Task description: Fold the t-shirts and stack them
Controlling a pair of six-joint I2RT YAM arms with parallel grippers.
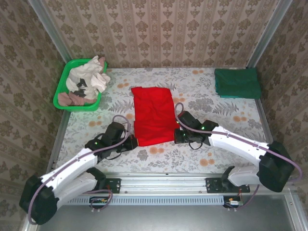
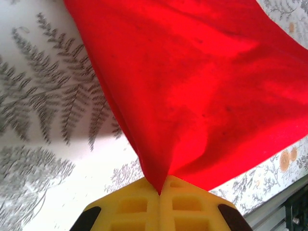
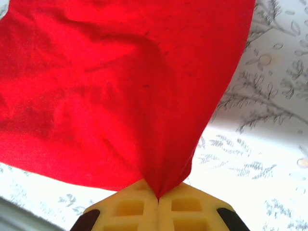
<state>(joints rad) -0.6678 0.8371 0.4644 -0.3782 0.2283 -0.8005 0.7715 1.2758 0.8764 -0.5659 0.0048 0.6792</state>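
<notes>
A bright red t-shirt (image 1: 153, 114) lies folded into a long strip in the middle of the table, plain side up. My left gripper (image 1: 133, 141) is shut on its near left corner, and my right gripper (image 1: 176, 136) is shut on its near right corner. In the left wrist view the red cloth (image 2: 202, 96) runs to a pinched point between the yellow fingers (image 2: 132, 207). The right wrist view has the red cloth (image 3: 120, 96) bunched the same way into its yellow fingers (image 3: 185, 207). A dark green t-shirt (image 1: 237, 83) lies folded at the far right corner.
A green basket (image 1: 61, 93) with several white and pinkish cloths stands at the far left. Patterned walls close in the table on three sides. A metal rail (image 1: 163, 185) runs along the near edge by the arm bases.
</notes>
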